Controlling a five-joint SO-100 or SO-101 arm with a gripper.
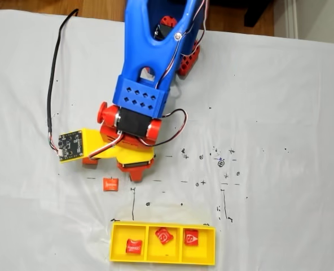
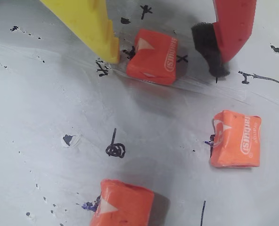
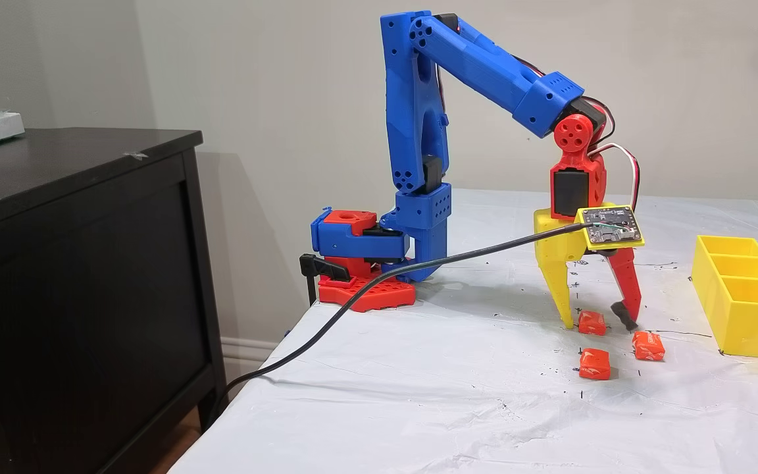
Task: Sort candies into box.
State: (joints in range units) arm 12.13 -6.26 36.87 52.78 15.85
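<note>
Overhead, close wrist, low side.

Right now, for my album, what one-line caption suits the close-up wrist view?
Open gripper straddling one orange candy on the white table, with two more candies lying nearby.

1. In the wrist view, the hand point(image 2: 170, 59) straddles one orange candy point(image 2: 152, 56), its fingers spread.
2. Two more candies point(image 2: 235, 139) lie at the right and the bottom of the view.
3. Bare surface point(image 2: 45, 117) lies toward 9 o'clock.
</note>
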